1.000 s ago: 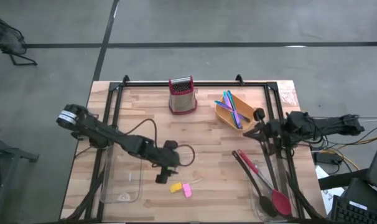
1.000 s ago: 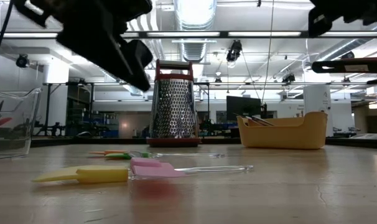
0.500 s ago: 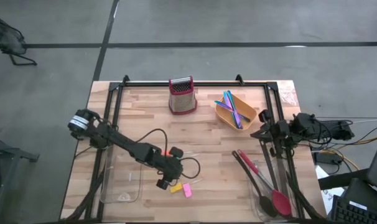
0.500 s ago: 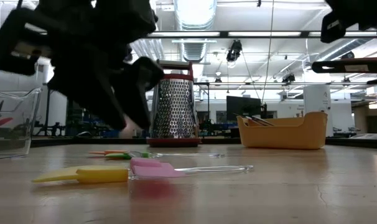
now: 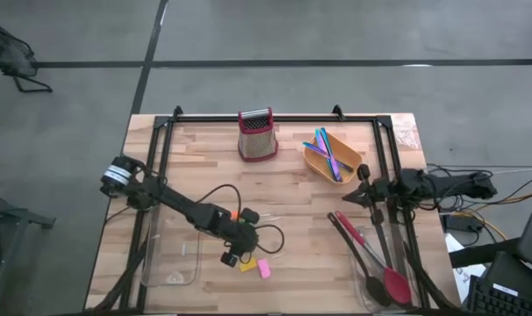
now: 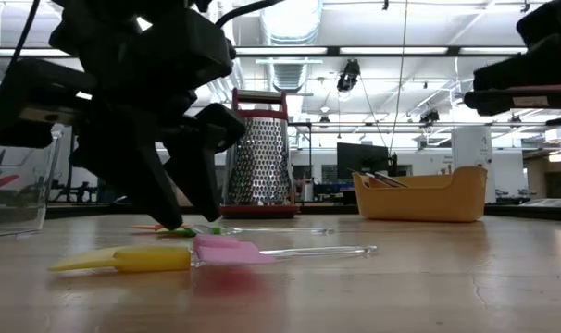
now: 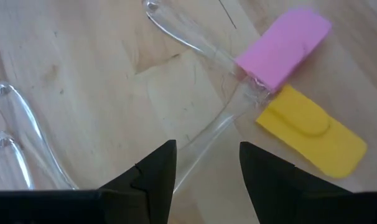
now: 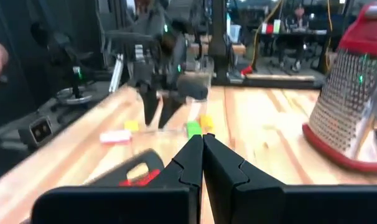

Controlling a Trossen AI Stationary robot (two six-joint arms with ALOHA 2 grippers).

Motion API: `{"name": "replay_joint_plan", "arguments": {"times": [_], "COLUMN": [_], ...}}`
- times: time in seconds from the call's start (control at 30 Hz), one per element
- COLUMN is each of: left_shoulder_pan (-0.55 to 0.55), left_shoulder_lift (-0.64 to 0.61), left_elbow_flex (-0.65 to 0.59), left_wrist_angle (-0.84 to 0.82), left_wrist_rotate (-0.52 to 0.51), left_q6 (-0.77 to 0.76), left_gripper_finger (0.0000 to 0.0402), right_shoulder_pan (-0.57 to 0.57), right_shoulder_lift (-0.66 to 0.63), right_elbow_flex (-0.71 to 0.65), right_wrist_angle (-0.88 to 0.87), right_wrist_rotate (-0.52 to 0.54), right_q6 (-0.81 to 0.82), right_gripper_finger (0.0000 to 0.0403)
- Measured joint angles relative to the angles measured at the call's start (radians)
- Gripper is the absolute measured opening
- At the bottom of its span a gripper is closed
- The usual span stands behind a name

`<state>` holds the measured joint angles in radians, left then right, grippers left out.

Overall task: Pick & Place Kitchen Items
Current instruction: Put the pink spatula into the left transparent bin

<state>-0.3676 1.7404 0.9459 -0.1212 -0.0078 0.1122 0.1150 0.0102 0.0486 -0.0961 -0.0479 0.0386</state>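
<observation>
Left wrist view: the left gripper (image 7: 204, 168), jaws spread, straddles the clear handle of the pink-headed spatula (image 7: 313, 129), ready to pinch; its head (image 7: 283, 47) at one o'clock. Right gripper (image 8: 203, 152) waits, fingers together.

Both arms are dark, almost black, built from slim tube sections joined by thicker rounded joints. The left arm (image 5: 174, 206) has a white-and-grey band near its shoulder end and a thin black cable that makes loose loops beside it. The right arm (image 5: 433, 186) has cables at its outer end. The left gripper (image 7: 204, 171) has two matte black fingers with angular, stepped edges. The right gripper (image 8: 203, 158) fingers are black too, wedge-shaped, with notched inner edges.
</observation>
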Motion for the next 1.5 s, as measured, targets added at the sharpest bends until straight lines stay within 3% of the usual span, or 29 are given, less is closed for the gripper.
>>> {"name": "replay_joint_plan", "arguments": {"times": [0.13, 0.7, 1.23, 1.5], "left_shoulder_pan": [-0.001, 0.004, 0.007, 0.008], "left_shoulder_lift": [0.001, 0.074, 0.104, 0.066], "left_elbow_flex": [0.0, 0.002, 0.001, 0.009], "left_wrist_angle": [-0.009, 0.075, 0.096, 0.077], "left_wrist_rotate": [0.009, -0.021, 0.015, 0.015], "left_q6": [0.033, 0.178, 0.138, 0.067], "left_gripper_finger": [0.0181, 0.0175, 0.0018, 0.002], "right_shoulder_pan": [0.0, 0.0, 0.0, 0.0], "right_shoulder_lift": [0.004, 0.004, 0.005, 0.005], "right_elbow_flex": [-0.02, -0.022, -0.022, -0.021], "right_wrist_angle": [0.076, 0.07, 0.07, 0.07], "right_wrist_rotate": [0.003, 0.004, 0.005, 0.005], "right_q6": [0.02, 0.06, 0.059, 0.059], "right_gripper_finger": [0.0009, 0.0009, 0.0009, 0.0009]}}
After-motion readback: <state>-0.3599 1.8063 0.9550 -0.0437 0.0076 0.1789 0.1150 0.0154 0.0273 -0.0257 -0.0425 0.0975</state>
